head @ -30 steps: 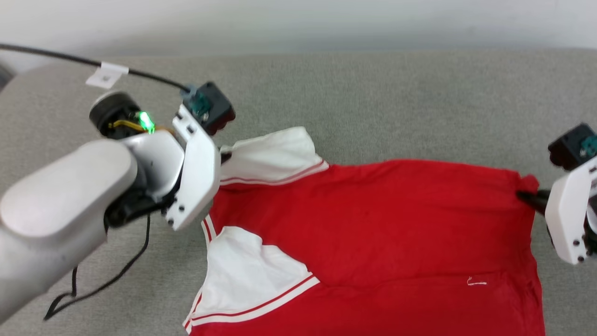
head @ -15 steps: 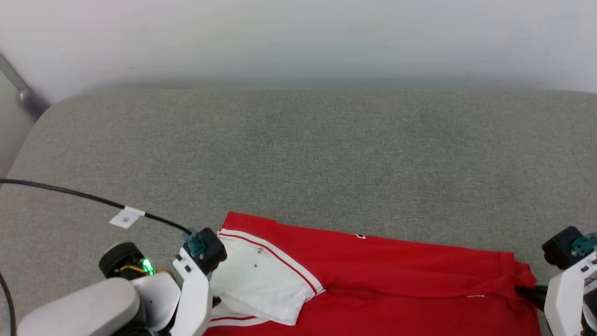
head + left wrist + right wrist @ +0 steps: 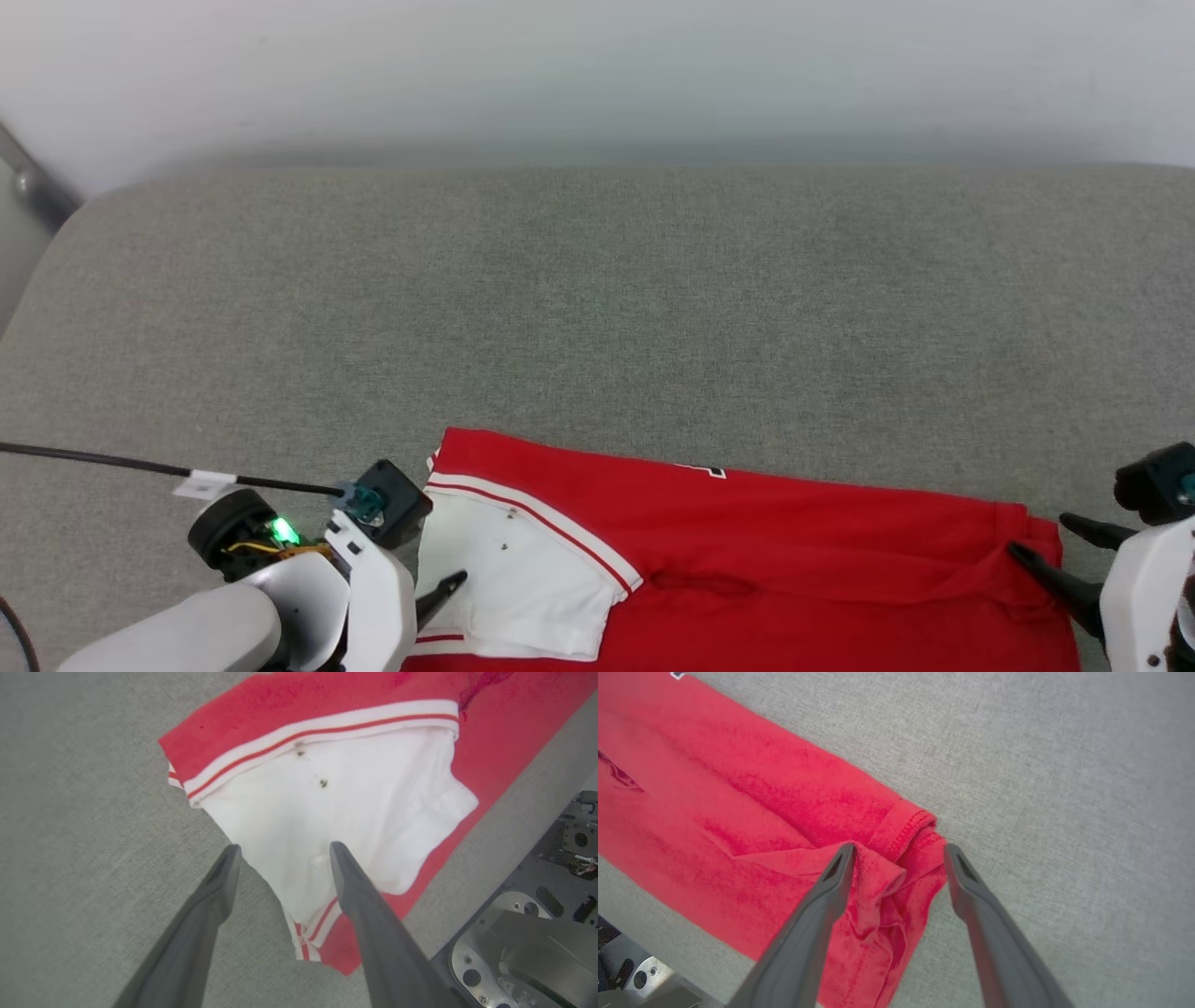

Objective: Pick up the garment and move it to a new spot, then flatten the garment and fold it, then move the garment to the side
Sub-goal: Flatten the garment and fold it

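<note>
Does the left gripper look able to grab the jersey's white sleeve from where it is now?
Probably yes. The left gripper is open with its fingers straddling the edge of the white sleeve, which lies folded over the red body, and nothing sits between them.

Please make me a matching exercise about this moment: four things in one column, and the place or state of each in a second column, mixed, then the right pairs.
1. left gripper
2. right gripper
3. white sleeve
4. black cable

A. open, around the bunched red hem corner
B. carries a white tag
C. open, across the white sleeve's edge
D. lies folded over the red body

Pairs: 1-C, 2-A, 3-D, 4-B
</note>
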`<state>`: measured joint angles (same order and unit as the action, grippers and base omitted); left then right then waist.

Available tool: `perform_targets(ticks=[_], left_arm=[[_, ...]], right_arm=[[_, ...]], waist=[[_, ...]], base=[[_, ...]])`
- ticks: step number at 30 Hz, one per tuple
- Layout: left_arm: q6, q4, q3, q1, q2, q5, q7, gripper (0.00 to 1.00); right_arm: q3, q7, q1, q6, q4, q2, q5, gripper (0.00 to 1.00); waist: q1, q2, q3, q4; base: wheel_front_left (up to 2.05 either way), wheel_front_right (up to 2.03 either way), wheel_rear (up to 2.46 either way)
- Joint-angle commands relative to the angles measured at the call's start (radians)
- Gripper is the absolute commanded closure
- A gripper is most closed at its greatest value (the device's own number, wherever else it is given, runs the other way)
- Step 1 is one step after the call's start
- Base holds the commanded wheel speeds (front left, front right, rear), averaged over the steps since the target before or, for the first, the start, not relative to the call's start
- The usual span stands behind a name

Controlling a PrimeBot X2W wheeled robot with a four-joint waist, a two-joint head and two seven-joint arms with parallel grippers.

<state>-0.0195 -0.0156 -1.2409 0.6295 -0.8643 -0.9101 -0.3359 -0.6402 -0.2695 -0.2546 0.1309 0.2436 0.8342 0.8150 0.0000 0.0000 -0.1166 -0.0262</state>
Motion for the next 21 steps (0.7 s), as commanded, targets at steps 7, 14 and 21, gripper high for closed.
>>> perform_targets(ticks=[7,14,21], left_arm=[[-0.157,0.057,0.088,-0.048,-0.017,0.090,0.250,0.00],[-0.349,0.025,0.172,-0.091,0.053,0.181,0.518,0.00],[-0.495,-0.005,0.263,-0.156,0.139,0.248,0.599,0.00]], right_arm=[[0.189,0.114,0.129,0.000,-0.084,0.020,0.003,0.00],[0.448,0.171,0.264,0.000,-0.050,-0.118,-0.043,0.00],[0.539,0.113,0.342,0.000,-0.037,-0.264,-0.098,0.00]], waist=[[0.0000,0.0000,0.023,-0.009],[0.0000,0.0000,-0.004,-0.028],[0.0000,0.0000,-0.035,-0.045]], base=[[0.00,0.00,0.00],[0.00,0.00,0.00],[0.00,0.00,0.00]])
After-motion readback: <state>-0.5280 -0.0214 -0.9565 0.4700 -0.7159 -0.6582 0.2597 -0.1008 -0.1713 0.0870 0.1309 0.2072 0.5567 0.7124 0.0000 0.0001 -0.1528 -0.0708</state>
